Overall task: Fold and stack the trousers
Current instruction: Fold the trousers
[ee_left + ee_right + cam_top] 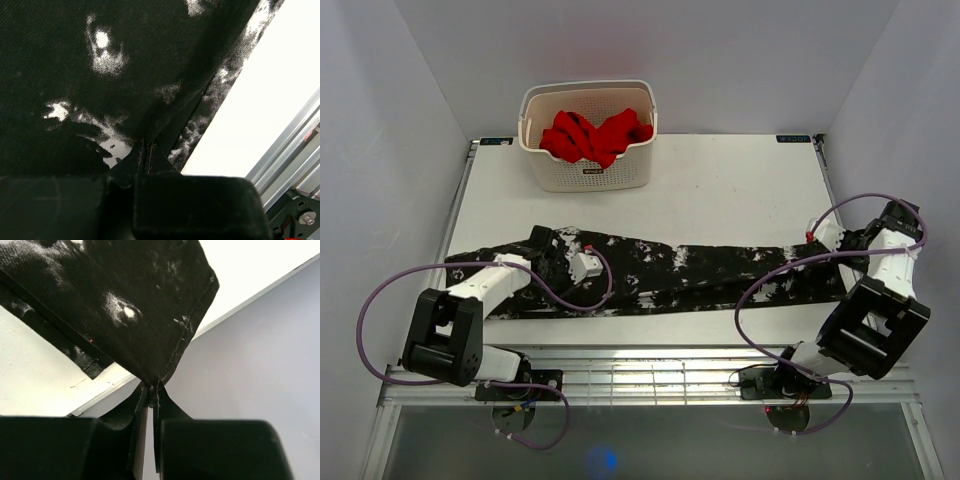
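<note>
The left gripper (143, 167) pinches the trousers (670, 272) near their left end; the right gripper (151, 394) pinches a corner at the right end.

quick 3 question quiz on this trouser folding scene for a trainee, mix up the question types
1. True or false: the trousers lie inside the basket.
2. The red garment is: A in the basket, B beside the basket, C under the trousers.
3. Fill in: the left fingers and the right fingers are both ___ on the trousers.

Key
1. False: they stretch across the table.
2. A.
3. shut, one pair at each end.
</note>
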